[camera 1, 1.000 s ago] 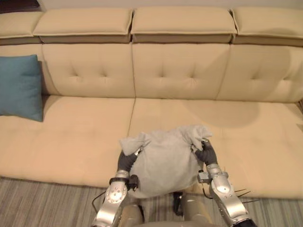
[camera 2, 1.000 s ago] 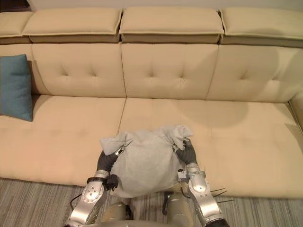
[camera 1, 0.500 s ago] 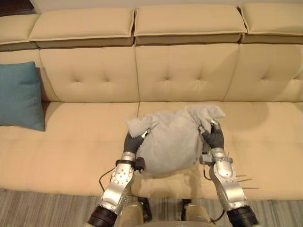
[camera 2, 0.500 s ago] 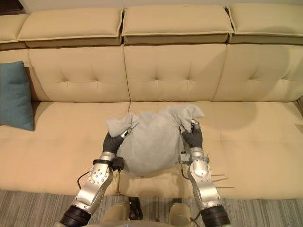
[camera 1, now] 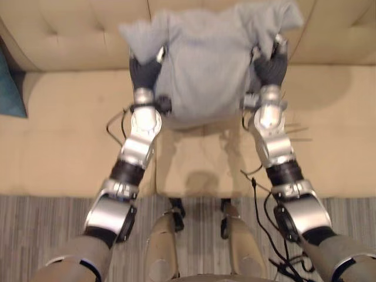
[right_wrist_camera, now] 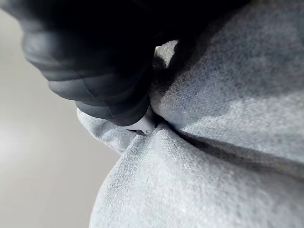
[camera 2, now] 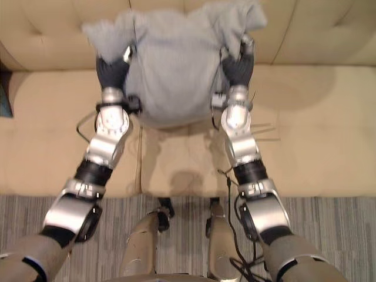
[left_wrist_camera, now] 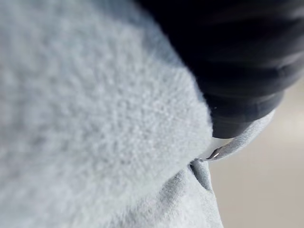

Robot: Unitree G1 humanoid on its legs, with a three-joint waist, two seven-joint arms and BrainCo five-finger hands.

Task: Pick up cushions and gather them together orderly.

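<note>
A soft grey cushion [camera 1: 205, 64] hangs in the air in front of the sofa's backrest [camera 1: 76, 35], above the seat. My left hand [camera 1: 144, 71] is shut on its left upper corner and my right hand [camera 1: 271, 67] on its right upper corner; the cloth bunches up over both. Up close, the left wrist view has the grey cloth [left_wrist_camera: 85, 118] pressed against my left hand [left_wrist_camera: 247, 61], and the right wrist view has the cushion [right_wrist_camera: 213, 142] creased under my right hand [right_wrist_camera: 95, 57]. A teal cushion [camera 1: 9, 88] leans at the sofa's far left edge.
The beige sofa seat [camera 1: 59, 147] stretches wide below the held cushion on both sides. A striped grey rug [camera 1: 47, 217] lies in front of the sofa.
Both arms have stretched forward and lifted the grey cushion from the seat's front edge up to the backrest. The camera has tipped down, so the whole picture has shifted.
</note>
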